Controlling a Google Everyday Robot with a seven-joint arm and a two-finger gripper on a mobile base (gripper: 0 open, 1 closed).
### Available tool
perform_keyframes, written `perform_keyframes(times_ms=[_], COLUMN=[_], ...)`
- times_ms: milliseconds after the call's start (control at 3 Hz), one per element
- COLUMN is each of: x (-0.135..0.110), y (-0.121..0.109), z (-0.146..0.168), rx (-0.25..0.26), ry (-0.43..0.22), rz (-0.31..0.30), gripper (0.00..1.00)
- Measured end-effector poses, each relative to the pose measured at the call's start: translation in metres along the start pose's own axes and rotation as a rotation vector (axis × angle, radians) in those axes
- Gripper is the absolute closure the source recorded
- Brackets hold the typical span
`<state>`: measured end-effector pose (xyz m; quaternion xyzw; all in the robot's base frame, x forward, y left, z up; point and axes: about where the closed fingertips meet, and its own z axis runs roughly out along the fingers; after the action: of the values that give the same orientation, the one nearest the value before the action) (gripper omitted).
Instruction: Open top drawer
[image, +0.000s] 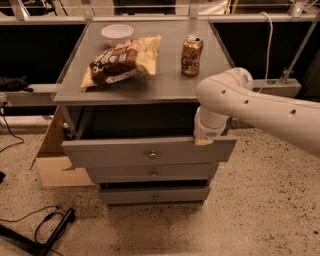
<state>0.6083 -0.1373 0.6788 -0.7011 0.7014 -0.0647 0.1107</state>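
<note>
The top drawer (115, 152) is the widest grey front with a small round metal knob (152, 155) at its centre. It stands pulled out from the grey cabinet, with a dark gap behind its front. My white arm reaches in from the right. My gripper (204, 138) sits at the right end of the drawer front's top edge, pointing down into the opening. Its fingertips are visible below the wrist, at the top edge of the drawer front.
Two narrower grey drawers (150, 173) sit below, pulled out a little. On the cabinet top (165, 85) lie a chip bag (120, 62), a soda can (191, 48) and a white bowl (117, 32). A cardboard box (52, 160) stands at the left. Cables (47, 227) lie on the floor.
</note>
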Motion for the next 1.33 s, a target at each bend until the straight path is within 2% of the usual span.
perform_keyframes(times_ms=[333, 667, 1333], x=[0.0026, 0.0027, 0.0027], y=[0.0039, 0.0040, 0.0040], z=[-0.0043, -0.0043, -0.0042], rx=[-0.009, -0.009, -0.009], ry=[-0.001, -0.001, -0.001], rz=[0.000, 0.000, 0.000], gripper=[1.00, 0.81, 0.35])
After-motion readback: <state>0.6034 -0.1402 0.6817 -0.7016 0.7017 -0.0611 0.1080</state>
